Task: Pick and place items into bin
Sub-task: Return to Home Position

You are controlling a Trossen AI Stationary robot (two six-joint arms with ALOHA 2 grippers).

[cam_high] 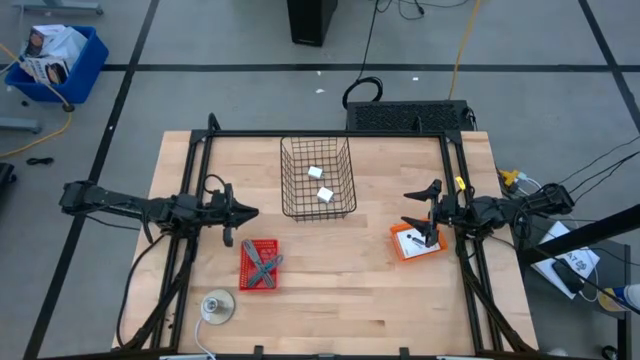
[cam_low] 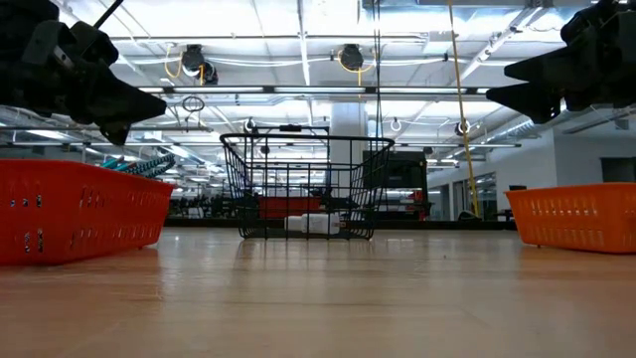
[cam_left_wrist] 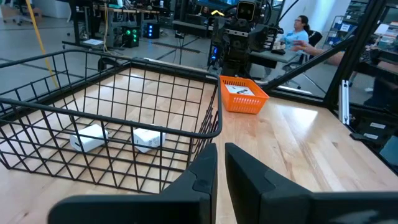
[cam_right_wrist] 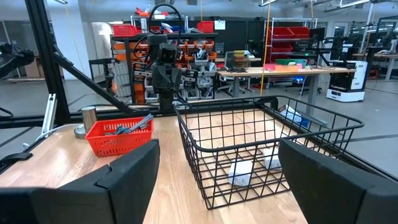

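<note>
A black wire basket [cam_high: 318, 178] stands at the table's far middle with two white cubes [cam_high: 315, 173] [cam_high: 324, 194] on its floor. They also show as white cubes [cam_left_wrist: 90, 138] in the left wrist view. A red tray [cam_high: 260, 265] holds two crossed bundles of grey-blue cable. An orange tray [cam_high: 415, 242] holds white cards with black marks [cam_left_wrist: 239, 90]. My left gripper [cam_high: 245, 212] hovers shut, left of the basket and above the red tray's far side. My right gripper [cam_high: 432, 212] hovers open above the orange tray's far edge and faces the basket.
A round grey disc [cam_high: 217, 307] lies near the table's near-left corner. Black frame rails [cam_high: 190, 180] run along the table's left, right and far sides. Bare wood [cam_high: 340, 290] spreads between the two trays and toward the near edge. A person sits in the room beyond the table.
</note>
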